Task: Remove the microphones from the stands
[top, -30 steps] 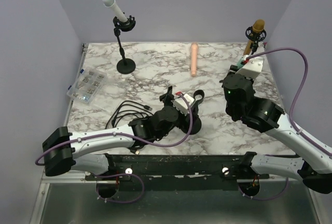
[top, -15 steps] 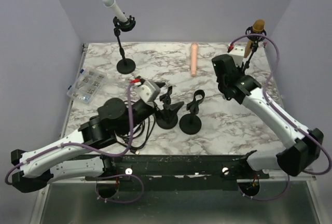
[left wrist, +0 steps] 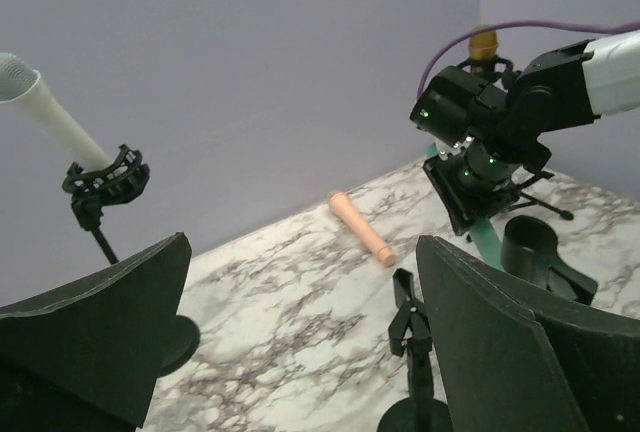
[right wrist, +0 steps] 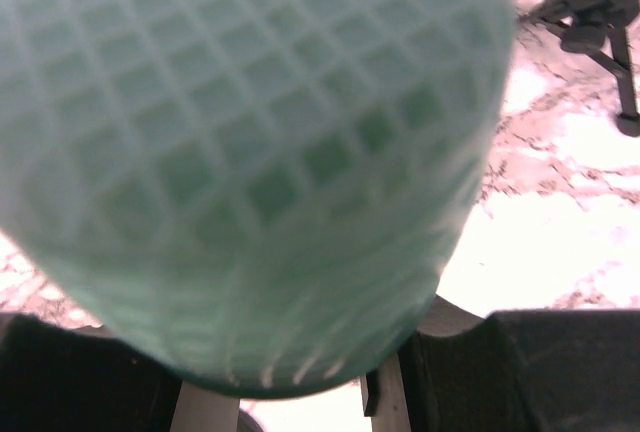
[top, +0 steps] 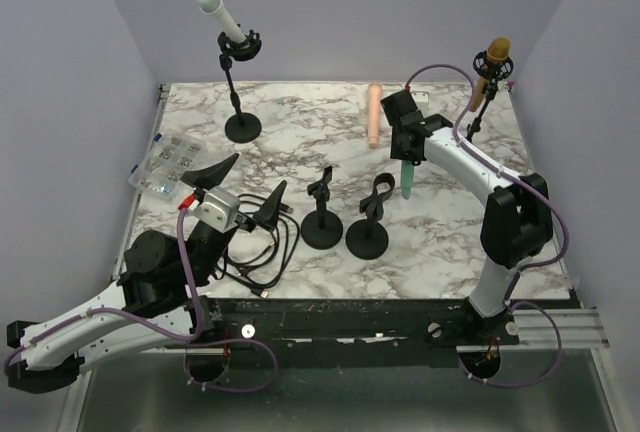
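The green microphone (top: 406, 180) hangs right of frame centre, clamped in the right gripper (top: 404, 152) and clear of the empty stand (top: 368, 220), so lifting-out looks done and the next move is probably laying it on the table (top: 300, 122), while the left gripper (top: 248, 184) gapes wide at lower left.

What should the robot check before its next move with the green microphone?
1. Right gripper shut on the green microphone: ok.
2. Green microphone clear of the nearest empty stand: ok.
3. Left gripper open, holding nothing: ok.
4. Bare table near the microphone for setting it down: ok.
5. Grip tight enough not to slip: cannot tell.
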